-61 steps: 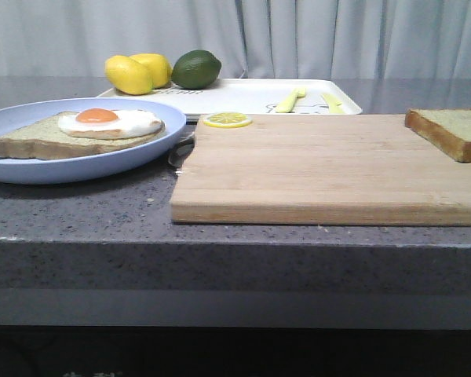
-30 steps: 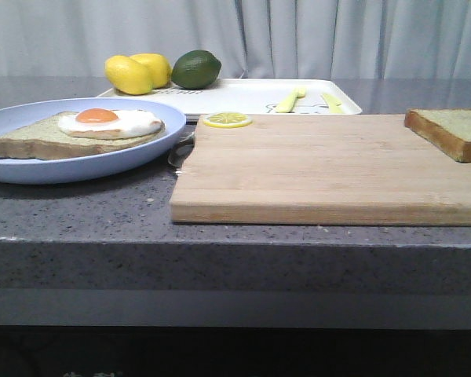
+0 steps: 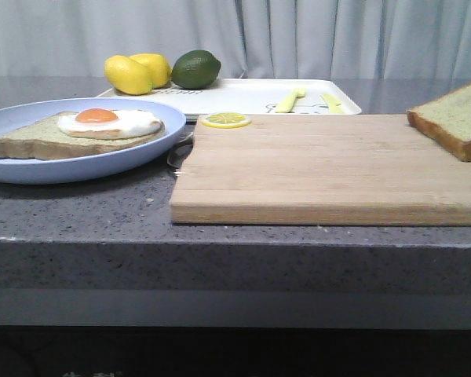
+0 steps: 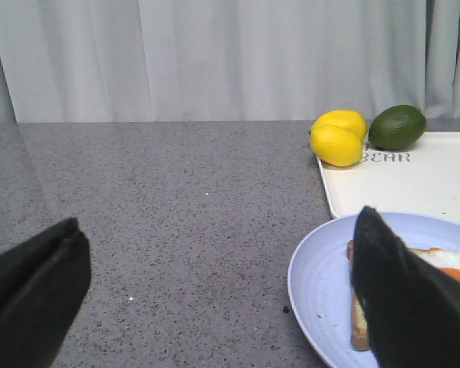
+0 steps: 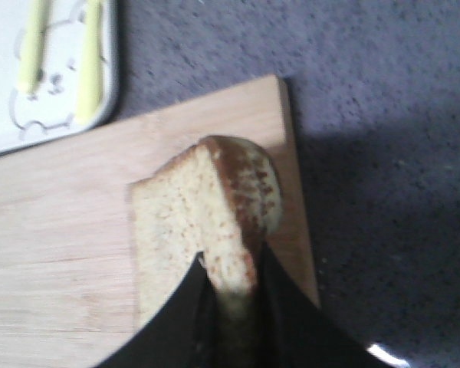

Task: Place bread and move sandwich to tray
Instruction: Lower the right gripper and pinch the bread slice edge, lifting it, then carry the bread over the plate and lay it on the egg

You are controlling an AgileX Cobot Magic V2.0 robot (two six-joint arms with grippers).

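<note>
Brown-crusted bread: the thick plain slice with a greenish-tan face sits at the far right end of the pale wooden cutting board, one edge tipped up off the wood in the front view.
Right claw: its two dark fingers are closed on the crust edge of the slice, seen clearly from the right wrist; the slice is only tipped up at one edge between them.
Left claw: spread wide and holding nothing, hovering just beside the round pale-blue plate.
Sandwich: a second brown-crusted slice topped with a white fried egg and orange yolk lies flat on that plate, on the grey speckled table left of the board.
White tray: the flat rectangular tray with a low rim waits behind board and plate, carrying two yellow utensils; two lemons and a dark green lime rest at its far left corner.
Lemon slice: a thin yellow round lies at the board's near-tray corner.
Handling, bread: likely light and spongy; a pinch across the crust looks firmer than one on the soft face, but too hard a squeeze would probably dent it.
Handling, sandwich: the egg sits loose and could slide; taking the plate by its rim and keeping it level seems the safer hold.
</note>
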